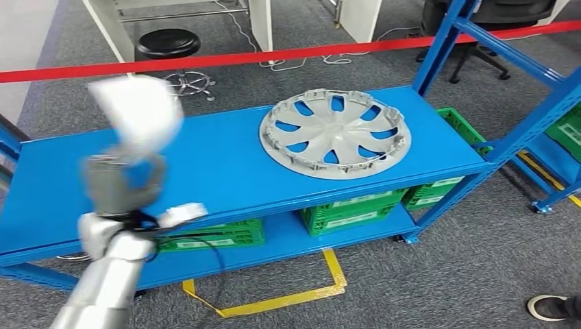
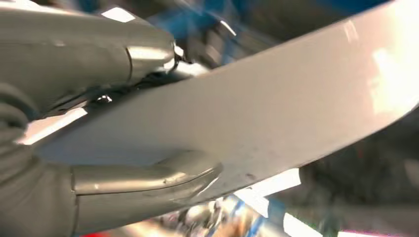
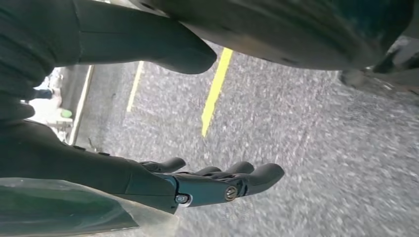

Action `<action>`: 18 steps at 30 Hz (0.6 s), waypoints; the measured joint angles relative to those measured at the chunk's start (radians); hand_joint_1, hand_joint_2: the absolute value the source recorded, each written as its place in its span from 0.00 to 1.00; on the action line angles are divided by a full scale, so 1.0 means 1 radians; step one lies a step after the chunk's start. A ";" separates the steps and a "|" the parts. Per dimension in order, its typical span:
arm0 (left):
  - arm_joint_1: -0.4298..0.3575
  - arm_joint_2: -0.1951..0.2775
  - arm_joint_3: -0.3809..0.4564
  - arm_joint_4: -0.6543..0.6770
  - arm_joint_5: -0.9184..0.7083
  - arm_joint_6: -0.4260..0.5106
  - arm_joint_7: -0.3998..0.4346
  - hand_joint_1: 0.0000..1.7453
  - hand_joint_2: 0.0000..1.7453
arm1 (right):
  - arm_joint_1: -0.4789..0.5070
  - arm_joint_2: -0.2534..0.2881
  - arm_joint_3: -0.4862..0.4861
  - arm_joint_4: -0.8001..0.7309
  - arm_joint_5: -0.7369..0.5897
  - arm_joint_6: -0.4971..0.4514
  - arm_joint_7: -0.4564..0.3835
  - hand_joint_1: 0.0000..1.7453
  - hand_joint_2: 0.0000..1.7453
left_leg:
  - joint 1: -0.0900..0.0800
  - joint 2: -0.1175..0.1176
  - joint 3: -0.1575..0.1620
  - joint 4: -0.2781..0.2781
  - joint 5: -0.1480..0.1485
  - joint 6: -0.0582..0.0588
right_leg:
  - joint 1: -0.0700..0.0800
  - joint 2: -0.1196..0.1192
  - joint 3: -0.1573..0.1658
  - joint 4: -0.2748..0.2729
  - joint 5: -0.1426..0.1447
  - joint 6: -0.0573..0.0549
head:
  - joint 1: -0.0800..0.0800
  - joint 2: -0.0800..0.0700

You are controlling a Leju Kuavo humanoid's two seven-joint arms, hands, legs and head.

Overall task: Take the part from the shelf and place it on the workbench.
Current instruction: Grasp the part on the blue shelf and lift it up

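No readable text anywhere. White labels on green crates (image 1: 353, 209) under blue shelf (image 1: 226, 164), too small and blurred to read. No brand or number legible on wheel cover (image 1: 335, 132). Wrist views blurred, nothing legible.
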 joint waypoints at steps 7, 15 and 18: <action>0.130 -0.061 -0.157 -0.421 0.127 -0.001 0.018 1.00 1.00 | 0.003 0.006 0.002 0.000 0.003 -0.012 -0.008 0.00 1.00 | -0.002 -0.016 -0.010 0.035 -0.027 -0.029 | -0.002 0.002 0.078 -0.129 0.032 -0.025 | -0.001 0.000; 0.247 -0.052 -0.325 -0.549 0.524 -0.004 0.025 1.00 1.00 | 0.004 0.016 0.002 0.000 -0.028 -0.029 -0.014 0.00 1.00 | 0.002 -0.016 -0.018 0.171 -0.100 -0.033 | 0.000 -0.004 0.069 -0.132 0.046 -0.036 | -0.004 0.000; 0.259 -0.043 -0.372 -0.567 0.671 -0.004 0.024 1.00 1.00 | 0.004 0.022 0.002 0.000 -0.040 -0.055 -0.049 0.00 1.00 | -0.005 -0.017 0.068 0.009 -0.053 -0.019 | 0.006 -0.003 0.062 -0.129 0.057 -0.027 | -0.004 0.000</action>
